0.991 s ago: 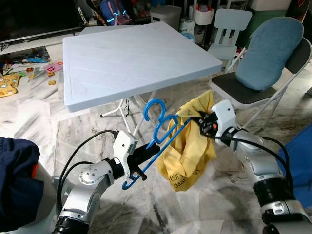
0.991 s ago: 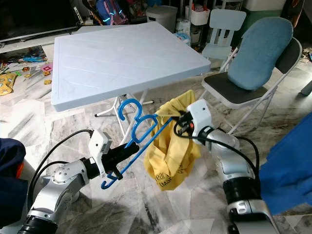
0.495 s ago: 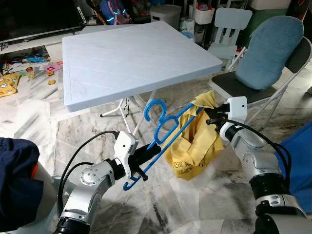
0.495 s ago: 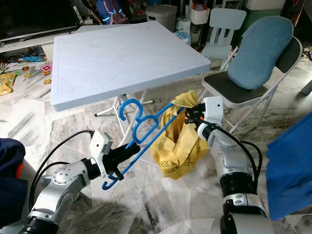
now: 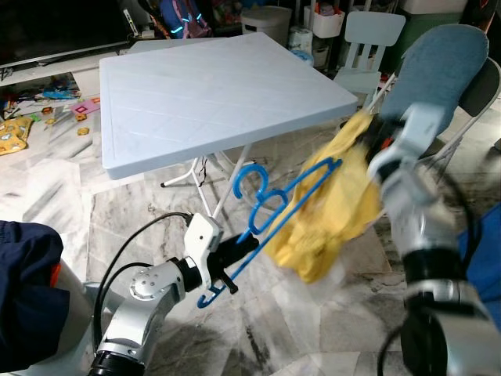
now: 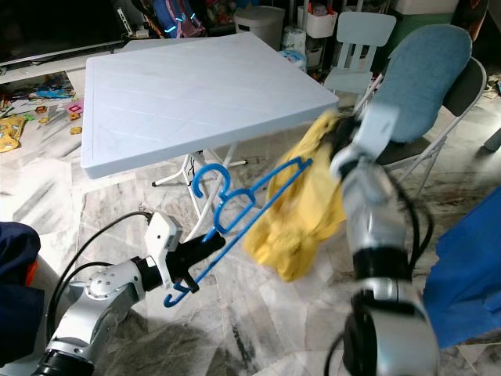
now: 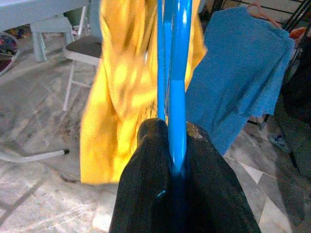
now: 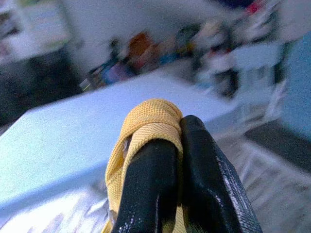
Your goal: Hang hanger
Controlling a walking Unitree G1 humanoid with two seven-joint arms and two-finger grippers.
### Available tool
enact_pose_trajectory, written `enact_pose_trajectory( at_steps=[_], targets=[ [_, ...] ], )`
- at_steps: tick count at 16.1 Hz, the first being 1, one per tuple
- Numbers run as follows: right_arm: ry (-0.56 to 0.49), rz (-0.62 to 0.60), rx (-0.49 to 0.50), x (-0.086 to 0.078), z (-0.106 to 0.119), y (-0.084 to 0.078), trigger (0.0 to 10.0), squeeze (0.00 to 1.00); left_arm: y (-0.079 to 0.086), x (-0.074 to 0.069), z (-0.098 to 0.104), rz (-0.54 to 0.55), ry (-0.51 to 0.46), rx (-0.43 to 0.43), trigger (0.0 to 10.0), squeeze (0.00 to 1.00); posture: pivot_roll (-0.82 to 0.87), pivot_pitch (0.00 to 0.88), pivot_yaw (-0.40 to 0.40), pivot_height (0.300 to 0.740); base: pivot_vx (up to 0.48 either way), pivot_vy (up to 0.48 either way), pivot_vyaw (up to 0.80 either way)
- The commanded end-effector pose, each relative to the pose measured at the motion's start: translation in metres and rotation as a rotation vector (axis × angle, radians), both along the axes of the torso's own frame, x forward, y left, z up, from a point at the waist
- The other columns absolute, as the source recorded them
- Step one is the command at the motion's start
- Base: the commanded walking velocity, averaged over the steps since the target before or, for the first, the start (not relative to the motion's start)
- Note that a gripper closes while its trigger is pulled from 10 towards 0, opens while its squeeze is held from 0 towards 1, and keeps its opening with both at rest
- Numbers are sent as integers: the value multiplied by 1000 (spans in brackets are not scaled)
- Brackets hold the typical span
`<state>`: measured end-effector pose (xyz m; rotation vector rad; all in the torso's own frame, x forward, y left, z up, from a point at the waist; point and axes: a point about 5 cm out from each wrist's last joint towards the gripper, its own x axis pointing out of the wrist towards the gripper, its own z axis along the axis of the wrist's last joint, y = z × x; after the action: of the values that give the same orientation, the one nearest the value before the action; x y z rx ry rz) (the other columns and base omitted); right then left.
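Note:
My left gripper (image 5: 232,257) is shut on the lower bar of a blue plastic hanger (image 5: 275,207), which slants up toward the right in front of the table. A yellow shirt (image 5: 335,205) is off the hanger's far end and hangs blurred beside it. My right gripper (image 5: 370,135) is shut on a bunched fold at the top of the yellow shirt (image 8: 146,121), raised near the table's right corner. In the left wrist view the blue hanger (image 7: 176,92) runs straight out between the black fingers (image 7: 146,184), with the yellow shirt (image 7: 116,97) beyond.
A light blue folding table (image 5: 211,94) stands just ahead. A folding chair with a blue cushion (image 5: 438,70) is at the right, a pale child's chair (image 5: 368,39) behind it. Blue cloth (image 6: 470,266) hangs at the right edge; toys (image 5: 23,125) litter the floor at left.
My right gripper has swung up and to the right with the yellow shirt, pulling it off the hanger's far end. The left gripper and hanger have stayed about where they were.

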<state>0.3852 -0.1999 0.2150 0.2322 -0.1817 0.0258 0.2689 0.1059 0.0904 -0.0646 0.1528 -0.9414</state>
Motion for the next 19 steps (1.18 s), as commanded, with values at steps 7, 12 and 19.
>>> enact_pose_trajectory(
  at_steps=[7, 12, 19],
  targets=[
    [171, -173, -69, 6, -25, -16, 10000, 0, 5, -7, 9, -15, -39, 0, 0, 0, -115, 0, 19, 740, 0, 0, 0],
    [194, -144, -160, -9, -50, -26, 10000, 0, 25, -5, 10, 331, -64, -50, 0, 0, -110, 0, 31, 740, 0, 0, 0],
    [139, 120, -207, -31, -66, 8, 10000, 0, 13, -1, 7, 747, -67, 4, 10000, 0, -84, 0, 36, 740, 0, 0, 0]
  ],
)
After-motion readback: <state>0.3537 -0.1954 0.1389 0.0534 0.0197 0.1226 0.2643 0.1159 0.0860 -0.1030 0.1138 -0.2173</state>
